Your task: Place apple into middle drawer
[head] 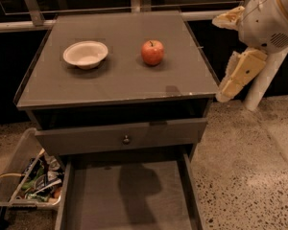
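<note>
The gripper (229, 48) hangs off the right edge of the cabinet top (120, 87), out beyond its front-right corner. Its two cream-coloured fingers (241, 73) are spread wide, one above the other. Nothing lies between them and they touch neither the cabinet nor the fruit. The white rounded arm (271, 18) behind them fills the upper right corner of the view.

The apple (152, 52) sits on the cabinet top, right of the middle and about halfway between the back and front edges, well in from the right edge. It stands upright with its short dark stem pointing up. Being round, it shows no clear long axis. It is well apart from the gripper.

A shallow white bowl (85, 54) rests upright on the same top, left of the middle and level with the apple, with a clear gap between them.

Below the top, a grey drawer (86, 139) with a small round knob (126, 139) stands slightly out. Under it the middle drawer (163, 210) is pulled far out toward the camera, with a plain floor, thin side walls and its long side running across the cabinet. A shadow lies on its floor.

A clear plastic bin (19, 152) of packets sits on the speckled floor (245, 166), just beside the middle drawer's left wall.
</note>
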Controlling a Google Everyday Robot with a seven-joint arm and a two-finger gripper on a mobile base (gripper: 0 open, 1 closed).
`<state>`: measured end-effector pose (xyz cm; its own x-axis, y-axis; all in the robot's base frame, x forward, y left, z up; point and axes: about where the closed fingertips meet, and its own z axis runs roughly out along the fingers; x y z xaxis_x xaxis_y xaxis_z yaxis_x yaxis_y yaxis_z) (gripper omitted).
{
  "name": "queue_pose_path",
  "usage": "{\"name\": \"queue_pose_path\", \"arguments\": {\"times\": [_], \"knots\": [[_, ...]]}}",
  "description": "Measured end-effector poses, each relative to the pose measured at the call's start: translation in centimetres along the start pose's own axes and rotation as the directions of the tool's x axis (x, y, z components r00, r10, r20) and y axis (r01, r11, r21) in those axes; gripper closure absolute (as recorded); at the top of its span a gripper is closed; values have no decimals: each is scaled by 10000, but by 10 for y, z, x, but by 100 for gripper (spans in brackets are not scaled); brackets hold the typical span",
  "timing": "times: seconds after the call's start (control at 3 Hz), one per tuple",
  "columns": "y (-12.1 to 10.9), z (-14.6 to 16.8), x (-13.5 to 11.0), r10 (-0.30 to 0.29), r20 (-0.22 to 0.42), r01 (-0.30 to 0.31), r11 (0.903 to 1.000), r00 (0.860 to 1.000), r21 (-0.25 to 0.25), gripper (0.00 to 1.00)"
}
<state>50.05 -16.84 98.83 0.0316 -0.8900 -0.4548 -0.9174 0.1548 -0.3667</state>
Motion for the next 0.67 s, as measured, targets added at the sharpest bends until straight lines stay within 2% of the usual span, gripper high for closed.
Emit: {"name": "queue_pose_path", "arguments": {"times": [0.33, 0.67], "knots": [[-20, 26, -14, -402, 704, 403, 9992, 9967, -12, 0], [-20, 26, -14, -402, 705, 404, 9992, 9967, -12, 0]]}}
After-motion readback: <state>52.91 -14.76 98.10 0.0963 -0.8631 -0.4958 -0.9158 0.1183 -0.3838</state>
